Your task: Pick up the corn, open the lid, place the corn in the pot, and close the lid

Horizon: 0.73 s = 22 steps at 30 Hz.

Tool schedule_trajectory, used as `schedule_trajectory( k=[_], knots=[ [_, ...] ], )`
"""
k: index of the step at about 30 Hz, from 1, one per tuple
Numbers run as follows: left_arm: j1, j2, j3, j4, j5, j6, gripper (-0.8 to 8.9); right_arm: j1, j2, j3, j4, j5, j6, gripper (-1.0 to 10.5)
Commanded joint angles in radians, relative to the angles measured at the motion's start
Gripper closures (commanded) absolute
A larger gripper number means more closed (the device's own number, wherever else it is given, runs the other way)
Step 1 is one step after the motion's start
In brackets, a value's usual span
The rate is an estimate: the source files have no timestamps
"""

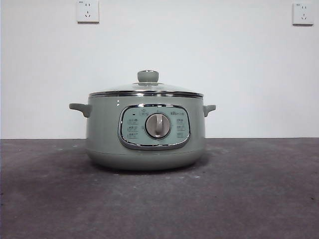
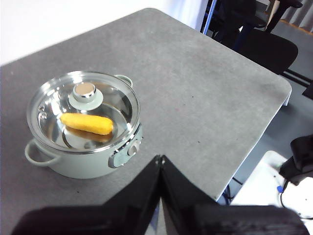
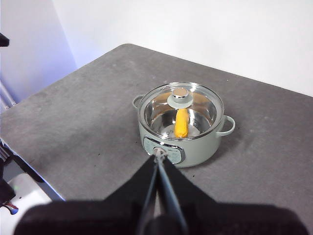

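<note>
The corn (image 2: 86, 123) lies under the lid (image 3: 181, 110) inside the pot (image 1: 145, 132) — at 12 o'clock from both raised, empty grippers, left gripper (image 2: 160, 159) and right gripper (image 3: 159, 157), each pressed together.

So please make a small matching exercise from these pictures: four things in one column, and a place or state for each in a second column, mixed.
Things:
1. corn
2. lid
3. left gripper
4. dial

Places or states:
A. on the front panel of the pot
B. lying inside the pot, seen through the glass
C. shut, holding nothing, away from the pot
D. sitting closed on the pot's rim

Pairs: 1-B, 2-D, 3-C, 4-A
</note>
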Motion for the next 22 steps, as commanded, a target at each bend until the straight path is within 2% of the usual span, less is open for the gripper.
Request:
schedule_trajectory(
  k=[1, 4, 7, 10, 14, 16, 18, 20, 22],
  knots=[
    [0.000, 0.024, -0.006, 0.035, -0.003, -0.047, 8.17, 0.003, 0.001, -0.005, -0.027, 0.000, 0.008, 9.4],
    [0.000, 0.060, -0.006, 0.060, -0.006, -0.045, 8.17, 0.003, 0.001, -0.005, -0.027, 0.000, 0.008, 9.4],
    [0.001, 0.086, -0.006, 0.093, -0.062, 0.018, 8.17, 0.003, 0.001, -0.005, -0.027, 0.001, 0.008, 9.4],
    [0.038, 0.084, -0.006, 0.228, -0.085, 0.149, 8.17, 0.003, 0.001, -0.005, -0.027, 0.001, 0.008, 9.4],
    [0.124, 0.034, -0.029, 0.467, 0.020, 0.326, 8.17, 0.003, 0.001, -0.005, -0.027, 0.001, 0.008, 9.4],
    [0.187, -0.020, -0.093, 0.624, 0.128, 0.360, 8.17, 0.003, 0.001, -0.005, -0.027, 0.001, 0.008, 9.4],
    [0.246, -0.090, -0.195, 0.765, 0.197, 0.360, 8.17, 0.003, 0.001, -0.005, -0.027, 0.001, 0.008, 9.4],
    [0.303, -0.171, -0.333, 0.892, 0.204, 0.359, 8.17, 0.003, 0.001, -0.005, -0.027, 0.001, 0.008, 9.4],
    [0.359, -0.264, -0.505, 1.003, 0.164, 0.353, 8.17, 0.003, 0.001, -0.005, -0.027, 0.001, 0.008, 9.4]
  ],
)
